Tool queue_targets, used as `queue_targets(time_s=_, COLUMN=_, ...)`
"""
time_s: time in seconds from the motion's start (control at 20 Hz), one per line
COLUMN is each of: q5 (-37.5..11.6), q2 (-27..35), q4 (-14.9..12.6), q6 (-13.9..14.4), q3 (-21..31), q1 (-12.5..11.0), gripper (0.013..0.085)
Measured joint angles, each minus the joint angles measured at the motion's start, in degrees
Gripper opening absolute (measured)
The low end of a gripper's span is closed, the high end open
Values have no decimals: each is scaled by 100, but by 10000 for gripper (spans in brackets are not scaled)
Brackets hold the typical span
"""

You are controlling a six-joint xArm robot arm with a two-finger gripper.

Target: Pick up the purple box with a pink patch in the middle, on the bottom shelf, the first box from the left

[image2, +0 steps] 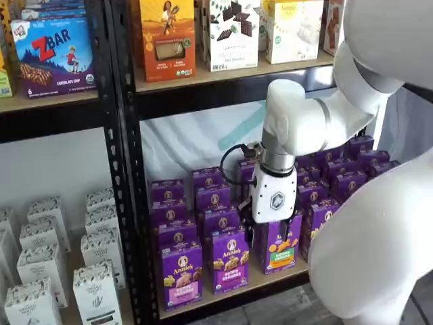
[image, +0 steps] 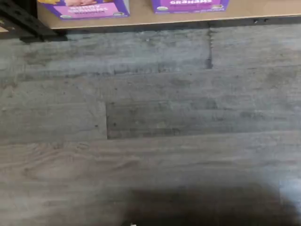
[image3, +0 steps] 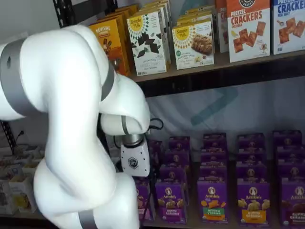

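Rows of purple cartons fill the tan wooden bottom shelf (image2: pixel 274 275), where I see the upright purple box with its pink label panel (image2: pixel 181 275) front-left, beside a purple-panelled carton (image2: pixel 230 261). The white-bodied gripper (image2: pixel 272 218) hangs before a green-panelled carton (image2: pixel 279 245), its fingers hidden but spread wide.

It looked like a shop: black metal shelving (image2: pixel 122 169) carried rows of boxed snacks (image3: pixel 193 43) above grey plank floor (image: pixel 150 132).

Orange cartons (image2: pixel 167 38) and cracker boxes (image3: pixel 248 29) on the upper shelf (image2: pixel 230 81).
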Motion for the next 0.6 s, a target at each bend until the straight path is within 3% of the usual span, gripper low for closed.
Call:
queue_targets(time_s=0.35, q5=-760, q2=1003, q4=303, q6=-191, q3=-179, q1=120, gripper=850)
queue_targets(time_s=0.6, q5=-1167, q2=1612, q4=186, q6=-6, q3=-383, q1=239, gripper=850)
